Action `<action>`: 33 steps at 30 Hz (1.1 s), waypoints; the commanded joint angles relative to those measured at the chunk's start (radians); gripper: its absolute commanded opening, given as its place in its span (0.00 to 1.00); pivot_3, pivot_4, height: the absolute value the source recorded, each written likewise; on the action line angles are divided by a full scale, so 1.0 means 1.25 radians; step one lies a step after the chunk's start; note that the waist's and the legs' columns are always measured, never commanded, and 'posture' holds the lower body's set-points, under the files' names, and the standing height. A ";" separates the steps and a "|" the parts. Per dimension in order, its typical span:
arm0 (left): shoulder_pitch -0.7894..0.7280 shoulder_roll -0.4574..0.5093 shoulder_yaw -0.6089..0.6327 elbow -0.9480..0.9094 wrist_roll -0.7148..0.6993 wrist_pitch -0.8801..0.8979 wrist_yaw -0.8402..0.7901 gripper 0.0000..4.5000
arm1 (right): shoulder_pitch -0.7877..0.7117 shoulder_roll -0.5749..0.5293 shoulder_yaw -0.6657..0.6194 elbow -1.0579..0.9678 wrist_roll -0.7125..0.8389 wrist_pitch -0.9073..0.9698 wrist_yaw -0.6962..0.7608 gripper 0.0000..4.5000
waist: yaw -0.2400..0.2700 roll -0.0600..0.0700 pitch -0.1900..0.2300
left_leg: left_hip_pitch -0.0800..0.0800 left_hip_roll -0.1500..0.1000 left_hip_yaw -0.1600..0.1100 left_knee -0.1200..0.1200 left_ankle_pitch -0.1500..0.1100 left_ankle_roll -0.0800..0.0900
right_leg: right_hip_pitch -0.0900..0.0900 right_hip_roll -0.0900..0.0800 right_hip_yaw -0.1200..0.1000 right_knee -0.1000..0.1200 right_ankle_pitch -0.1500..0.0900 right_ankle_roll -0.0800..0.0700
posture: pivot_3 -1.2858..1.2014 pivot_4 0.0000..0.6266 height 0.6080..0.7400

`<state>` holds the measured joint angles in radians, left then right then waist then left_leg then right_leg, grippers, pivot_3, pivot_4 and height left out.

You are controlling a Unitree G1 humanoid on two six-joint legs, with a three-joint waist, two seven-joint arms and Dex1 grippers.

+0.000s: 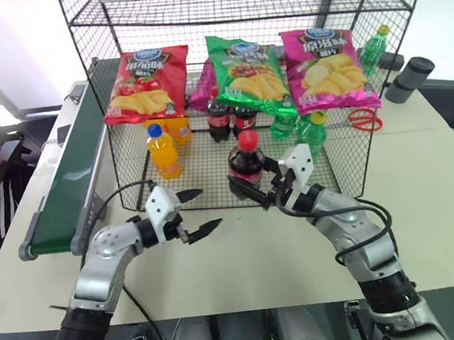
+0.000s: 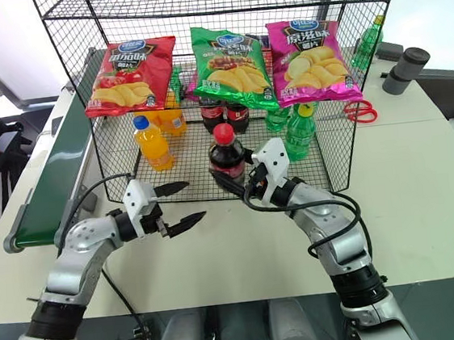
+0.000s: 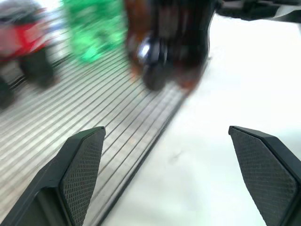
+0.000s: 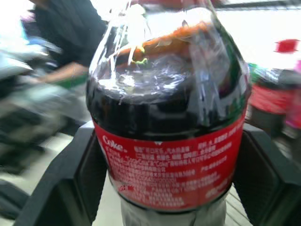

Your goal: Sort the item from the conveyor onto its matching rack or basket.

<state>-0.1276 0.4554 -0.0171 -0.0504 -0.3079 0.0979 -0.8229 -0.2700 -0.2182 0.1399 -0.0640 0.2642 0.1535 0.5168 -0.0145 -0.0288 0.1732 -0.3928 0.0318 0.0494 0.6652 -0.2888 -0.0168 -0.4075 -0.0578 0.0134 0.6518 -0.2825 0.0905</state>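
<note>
Black fingers of right gripper (image 1: 255, 190) clamped the cola bottle (image 1: 245, 166) at the rack (image 1: 211, 176) front. Left gripper (image 1: 200, 212) hung open, empty. Next, probably: set bottle beside its twins inside.

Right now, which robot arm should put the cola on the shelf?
The right. Its tool is shut on the cola bottle at the black wire rack's front edge; the left tool is open, holding nothing.

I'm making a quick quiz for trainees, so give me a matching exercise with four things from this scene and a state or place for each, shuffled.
Things:
1. cola bottle
2. left hand
3. orange-juice bottle
4. red scissors

States or places:
A. open, holding nothing
B. on the table outside the rack, on the robot's right
C. gripped by the right hand
D. standing inside the rack

Pairs: 1-C, 2-A, 3-D, 4-B
</note>
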 commanded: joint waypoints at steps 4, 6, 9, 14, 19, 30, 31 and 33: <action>0.043 -0.013 0.060 -0.040 0.002 -0.009 0.084 0.99 | -0.115 0.092 -0.007 0.234 -0.117 -0.217 -0.104 0.69 | -0.006 0.000 0.000 | 0.000 0.000 0.000 0.000 0.000 0.000 | 0.000 0.000 0.000 0.001 0.000 0.000 | 0.52 0.24 1.00; 0.058 -0.013 0.061 -0.053 0.000 -0.012 0.088 0.99 | -0.156 0.123 -0.016 0.321 -0.121 -0.236 -0.121 0.69 | -0.006 0.000 0.000 | 0.000 0.000 0.001 0.000 0.000 0.000 | -0.001 0.000 0.001 0.001 0.000 0.000 | 0.52 0.24 1.00; 0.064 -0.008 0.057 -0.061 0.009 -0.008 0.095 0.99 | -0.216 0.156 -0.035 0.440 -0.114 -0.270 -0.126 0.69 | -0.006 0.000 0.000 | 0.000 0.000 0.001 0.000 0.000 0.000 | -0.001 -0.001 0.001 0.002 0.000 0.000 | 0.52 0.24 1.00; 0.070 -0.011 0.057 -0.071 0.007 -0.008 0.097 0.99 | -0.293 0.176 -0.054 0.593 -0.127 -0.331 -0.144 0.69 | -0.005 0.001 0.000 | 0.000 0.000 0.001 0.000 0.000 -0.001 | -0.001 -0.002 0.000 0.002 0.000 0.000 | 0.52 0.24 1.00; 0.083 -0.016 0.052 -0.086 0.006 -0.005 0.101 0.99 | -0.322 0.182 -0.066 0.655 -0.126 -0.359 -0.133 0.69 | -0.006 0.001 0.000 | 0.000 0.000 0.001 -0.001 0.000 -0.001 | -0.001 -0.003 0.001 0.002 0.000 0.000 | 0.52 0.24 1.00; 0.077 -0.017 0.042 -0.094 0.003 0.008 0.100 1.00 | -0.209 0.123 -0.052 0.493 -0.140 -0.360 -0.088 0.99 | -0.022 0.001 0.000 | 0.000 0.000 0.000 -0.001 0.000 -0.001 | -0.001 -0.003 0.000 0.002 0.000 0.000 | 0.52 0.24 1.00; 0.075 -0.015 0.042 -0.096 -0.001 0.012 0.098 1.00 | -0.170 0.098 -0.051 0.435 -0.134 -0.339 -0.066 0.99 | -0.021 0.002 0.000 | 0.000 0.000 0.000 -0.001 0.000 -0.001 | -0.001 -0.003 0.000 0.002 0.000 0.000 | 0.52 0.24 1.00; 0.073 -0.010 0.041 -0.100 -0.004 0.022 0.096 1.00 | -0.089 0.048 -0.052 0.313 -0.105 -0.288 -0.011 0.99 | -0.021 0.002 0.000 | 0.000 -0.001 0.000 -0.001 0.000 -0.001 | -0.001 -0.004 0.000 0.002 0.000 0.000 | 0.52 0.24 1.00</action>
<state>-0.0310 0.4328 0.0246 -0.1299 -0.2960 0.1211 -0.6973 -0.4312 -0.1188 0.0796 0.4752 0.0985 -0.2459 0.4470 -0.0403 -0.0267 0.1730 -0.3930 0.0306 0.0498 0.6637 -0.2886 -0.0178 -0.4082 -0.0629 0.0136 0.6538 -0.2824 0.0905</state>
